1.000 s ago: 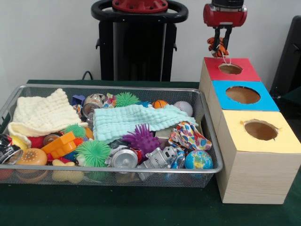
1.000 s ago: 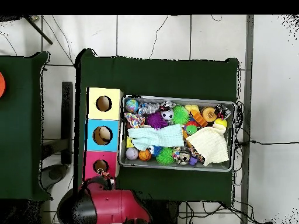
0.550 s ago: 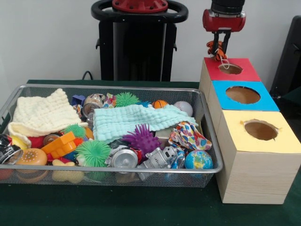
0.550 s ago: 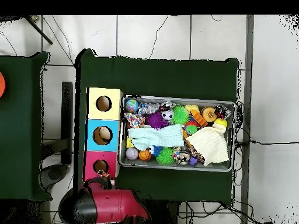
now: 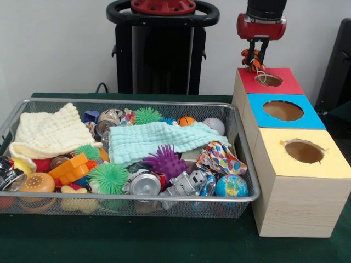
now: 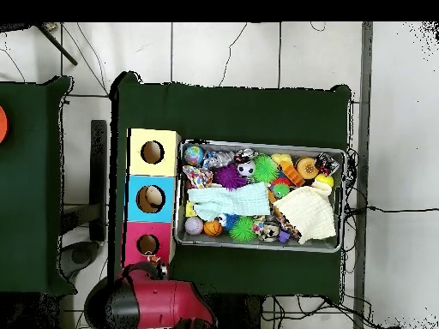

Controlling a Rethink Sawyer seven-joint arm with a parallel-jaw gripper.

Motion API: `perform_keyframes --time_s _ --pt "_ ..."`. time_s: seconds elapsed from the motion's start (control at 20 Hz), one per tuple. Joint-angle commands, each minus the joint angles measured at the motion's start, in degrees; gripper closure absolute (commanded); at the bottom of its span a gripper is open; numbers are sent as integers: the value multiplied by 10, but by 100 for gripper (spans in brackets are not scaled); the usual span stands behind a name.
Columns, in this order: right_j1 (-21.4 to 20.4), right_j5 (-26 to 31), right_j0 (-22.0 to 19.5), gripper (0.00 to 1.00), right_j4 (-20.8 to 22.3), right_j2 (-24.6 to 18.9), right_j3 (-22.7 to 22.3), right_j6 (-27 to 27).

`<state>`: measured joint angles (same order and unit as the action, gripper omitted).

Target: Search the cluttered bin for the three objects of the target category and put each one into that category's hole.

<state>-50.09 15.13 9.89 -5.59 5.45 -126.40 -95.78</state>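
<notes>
Orange-and-black striped soft toy (image 5: 253, 59) with a thin pale loop hanging from it is pinched in the tool (image 5: 255, 55), whose two dark fingers are clamped on it just above the rear edge of the round hole in the red-topped wooden box (image 5: 277, 83). The loop's lower end seems to touch the rim of that hole, though the front view is too small there to be sure. In the overhead view the red arm housing hides most of the toy, and only a scrap of orange shows beside the red box's hole (image 6: 147, 244).

The step in hand looks like the drop into the red hole. To do it well, the toy should be centred over the opening, not held over its back rim, since a soft, floppy thing released off-centre may lodge on the box top. Lowering until the body hangs inside the hole before parting the fingers would help, and so would watching that the loop does not snag on a finger.

The wire mesh bin (image 5: 241, 143) on the green desk (image 5: 164, 241) is crowded with balls, cloths and spiky toys, well apart from the tool.
</notes>
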Motion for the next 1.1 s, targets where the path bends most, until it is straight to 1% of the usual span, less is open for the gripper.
perform_keyframes --time_s 0.05,0.65,1.1 --pt "37 -34 7 100 -40 -1 35 -150" --pt "34 -14 27 100 -61 14 45 -145" --pt "3 33 47 100 -71 33 49 -140"
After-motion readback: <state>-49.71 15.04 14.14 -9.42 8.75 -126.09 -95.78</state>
